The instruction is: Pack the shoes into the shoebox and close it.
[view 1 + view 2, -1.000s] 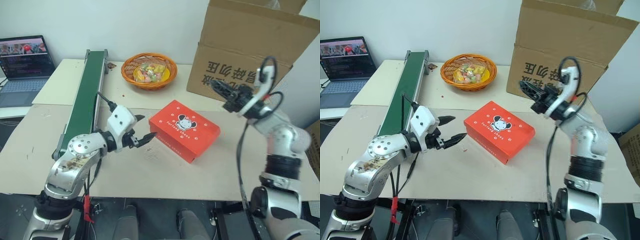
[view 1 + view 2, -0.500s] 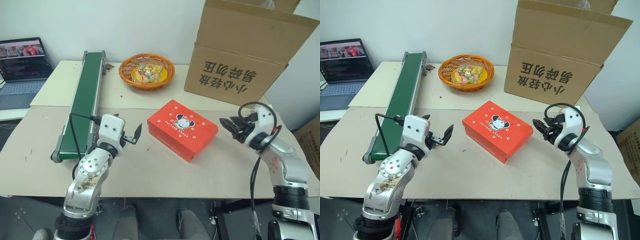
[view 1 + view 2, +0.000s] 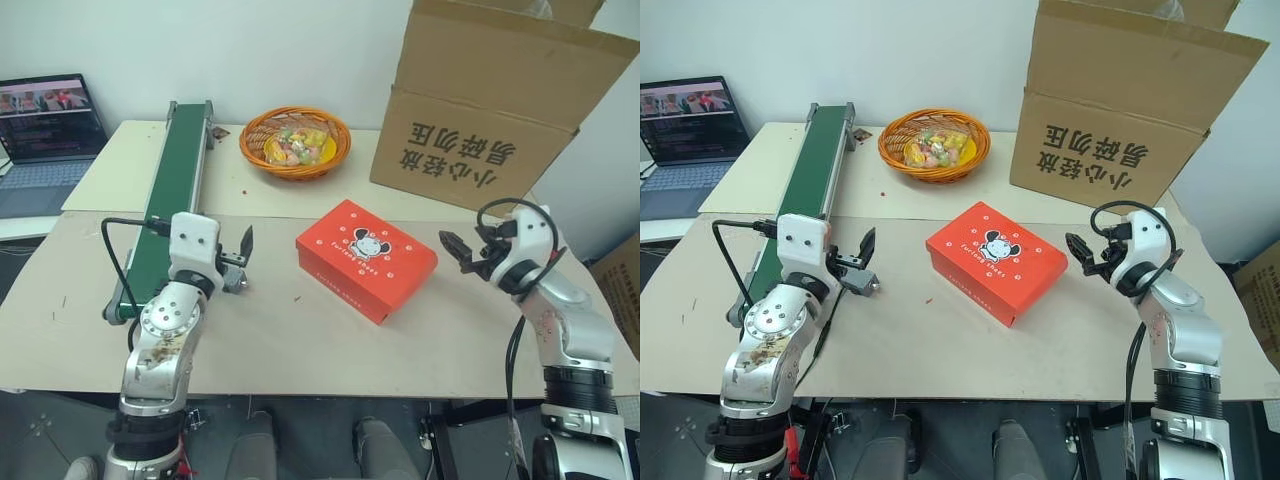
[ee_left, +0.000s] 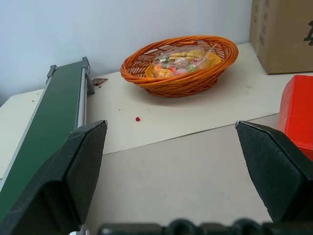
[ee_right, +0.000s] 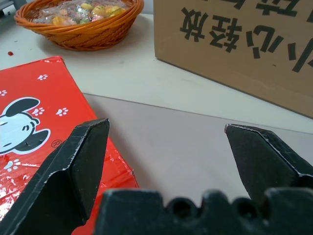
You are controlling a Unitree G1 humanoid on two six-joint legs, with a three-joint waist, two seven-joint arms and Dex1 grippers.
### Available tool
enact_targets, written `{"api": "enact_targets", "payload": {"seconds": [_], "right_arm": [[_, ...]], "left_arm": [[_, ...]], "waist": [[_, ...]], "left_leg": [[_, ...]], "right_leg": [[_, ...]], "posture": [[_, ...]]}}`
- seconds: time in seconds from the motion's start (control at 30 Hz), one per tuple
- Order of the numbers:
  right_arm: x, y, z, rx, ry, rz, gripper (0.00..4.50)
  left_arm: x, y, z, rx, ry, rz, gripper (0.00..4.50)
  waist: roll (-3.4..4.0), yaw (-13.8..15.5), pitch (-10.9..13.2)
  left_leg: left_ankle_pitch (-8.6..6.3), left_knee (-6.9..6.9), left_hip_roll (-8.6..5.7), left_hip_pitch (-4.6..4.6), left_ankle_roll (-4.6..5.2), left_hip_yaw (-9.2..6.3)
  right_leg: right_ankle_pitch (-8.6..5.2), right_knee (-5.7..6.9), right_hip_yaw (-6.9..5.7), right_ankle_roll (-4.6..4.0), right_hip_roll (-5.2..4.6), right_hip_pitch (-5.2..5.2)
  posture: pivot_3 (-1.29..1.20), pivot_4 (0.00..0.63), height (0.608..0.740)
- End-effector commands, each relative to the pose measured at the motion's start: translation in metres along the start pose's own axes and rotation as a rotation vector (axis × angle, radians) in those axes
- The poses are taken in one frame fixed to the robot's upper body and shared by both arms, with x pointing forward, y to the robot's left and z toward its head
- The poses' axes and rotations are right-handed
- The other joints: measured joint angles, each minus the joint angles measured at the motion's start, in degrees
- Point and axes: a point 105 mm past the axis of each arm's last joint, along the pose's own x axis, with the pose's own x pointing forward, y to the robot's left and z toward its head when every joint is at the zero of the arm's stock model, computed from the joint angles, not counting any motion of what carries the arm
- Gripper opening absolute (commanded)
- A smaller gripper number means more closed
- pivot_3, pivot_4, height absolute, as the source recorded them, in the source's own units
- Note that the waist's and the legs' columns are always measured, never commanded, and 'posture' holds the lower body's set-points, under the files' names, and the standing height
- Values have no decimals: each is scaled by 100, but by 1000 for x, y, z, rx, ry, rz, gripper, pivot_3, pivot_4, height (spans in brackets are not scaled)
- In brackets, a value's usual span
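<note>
The red-orange shoebox lies shut in the middle of the table, its cartoon dog print facing up. The shoes are out of view. My left gripper hovers to the left of the box, a gap away from it, open wide with nothing between its fingers. The box's red edge shows off to one side in the left wrist view. My right gripper sits just off the box's right end, also open and empty. In the right wrist view the box lid lies beside one finger.
A green conveyor belt runs along the left side of the table. A wicker basket of wrapped sweets stands at the back. A big brown carton fills the back right. A laptop sits at the far left.
Both grippers have opened. My left gripper has pulled back leftward from the box's corner. My right gripper has dropped from up by the carton to beside the box's right end.
</note>
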Motion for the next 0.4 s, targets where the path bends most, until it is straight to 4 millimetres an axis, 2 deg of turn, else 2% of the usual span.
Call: {"api": "enact_targets", "payload": {"seconds": [0.03, 0.4], "right_arm": [[0, -2, 17, -36, -56, -13, 4432], [2, -1, 17, -44, -58, -5, 4432]], "left_arm": [[1, 2, 14, -24, -54, 11, 4500], [0, 1, 11, -25, -34, -4, 4500]], "waist": [[0, 1, 0], [0, 1, 0]], "left_leg": [[0, 0, 0, 0, 0, 0], [0, 1, 0, 0, 0, 0]], "right_leg": [[0, 0, 0, 0, 0, 0], [1, 0, -1, 2, 0, 1]], "posture": [[0, 150, 721], [0, 150, 721]]}}
